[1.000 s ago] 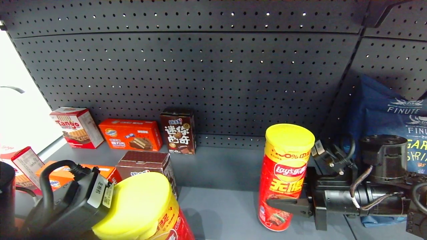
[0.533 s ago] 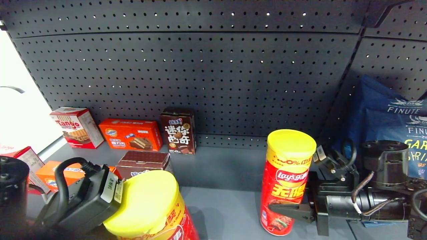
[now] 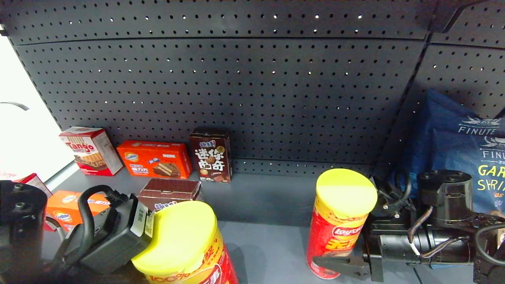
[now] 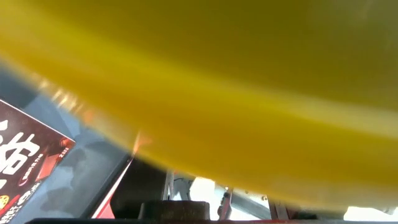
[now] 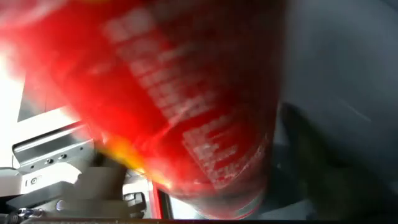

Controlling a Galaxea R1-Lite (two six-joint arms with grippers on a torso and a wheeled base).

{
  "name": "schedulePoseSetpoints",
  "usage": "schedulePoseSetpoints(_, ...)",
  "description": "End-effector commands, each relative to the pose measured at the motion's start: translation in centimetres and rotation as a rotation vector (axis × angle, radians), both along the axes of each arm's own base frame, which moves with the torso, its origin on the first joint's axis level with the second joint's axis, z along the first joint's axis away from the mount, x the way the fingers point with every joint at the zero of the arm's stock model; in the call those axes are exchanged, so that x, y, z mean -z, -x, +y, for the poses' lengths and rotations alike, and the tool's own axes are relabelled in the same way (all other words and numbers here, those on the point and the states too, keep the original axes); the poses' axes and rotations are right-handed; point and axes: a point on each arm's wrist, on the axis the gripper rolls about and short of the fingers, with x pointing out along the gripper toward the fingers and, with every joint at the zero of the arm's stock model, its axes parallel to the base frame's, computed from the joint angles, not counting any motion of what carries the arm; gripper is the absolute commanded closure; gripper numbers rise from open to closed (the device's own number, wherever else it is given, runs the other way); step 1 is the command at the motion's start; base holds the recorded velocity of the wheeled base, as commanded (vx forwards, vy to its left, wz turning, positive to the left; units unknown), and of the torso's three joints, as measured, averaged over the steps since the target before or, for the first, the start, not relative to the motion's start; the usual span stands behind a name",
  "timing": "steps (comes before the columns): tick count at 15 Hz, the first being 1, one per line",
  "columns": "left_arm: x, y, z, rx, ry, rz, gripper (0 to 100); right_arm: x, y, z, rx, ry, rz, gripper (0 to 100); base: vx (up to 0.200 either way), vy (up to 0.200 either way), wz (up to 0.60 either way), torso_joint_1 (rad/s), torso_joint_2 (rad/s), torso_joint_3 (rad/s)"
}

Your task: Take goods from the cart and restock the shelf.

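At the right of the shelf [image 3: 268, 205] a red can [image 3: 339, 221] was tilted, being let go low down by the right gripper [image 3: 329, 265], and a second can [image 3: 181, 240] was seen at the front left beside the left arm [image 3: 106, 238], where the state of the left gripper could not be told.

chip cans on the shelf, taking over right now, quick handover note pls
Left hand: shut on a chip can, at the front left of the shelf, by the brown box.
Right hand: letting go of a second can, tilted, low on the shelf beside the blue bags.
Done: both cans brought to the shelf.
Left: stand each upright, release, fetch more.
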Motion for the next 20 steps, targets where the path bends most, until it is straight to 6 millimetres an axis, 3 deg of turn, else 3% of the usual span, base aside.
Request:
schedulePoseSetpoints(1, 0.1, -0.1, -0.1, 0.000, -0.004, 0.004, 100, 0.0, 0.2, -0.1, 0.000, 0.002, 0.003, 0, 0.000, 0.000, 0.00, 0.000, 0.00, 0.000)
schedulePoseSetpoints(10, -0.4, -0.5, -0.5, 0.003, 0.003, -0.008, 100, -0.5, 2.1, -1.5, 0.047, 0.005, -0.021, 0, 0.000, 0.000, 0.00, 0.000, 0.00, 0.000)
schedulePoseSetpoints(14, -0.9, -1.2, -1.3, 0.016, 0.007, -0.014, 100, -1.2, 3.1, -3.0, 0.096, -0.010, -0.052, 0, 0.000, 0.000, 0.00, 0.000, 0.00, 0.000)
schedulePoseSetpoints(20, -2.0, -3.2, -3.5, 0.035, 0.017, -0.026, 100, -3.5, 6.9, -5.3, 0.166, -0.026, -0.120, 0, 0.000, 0.000, 0.00, 0.000, 0.00, 0.000)
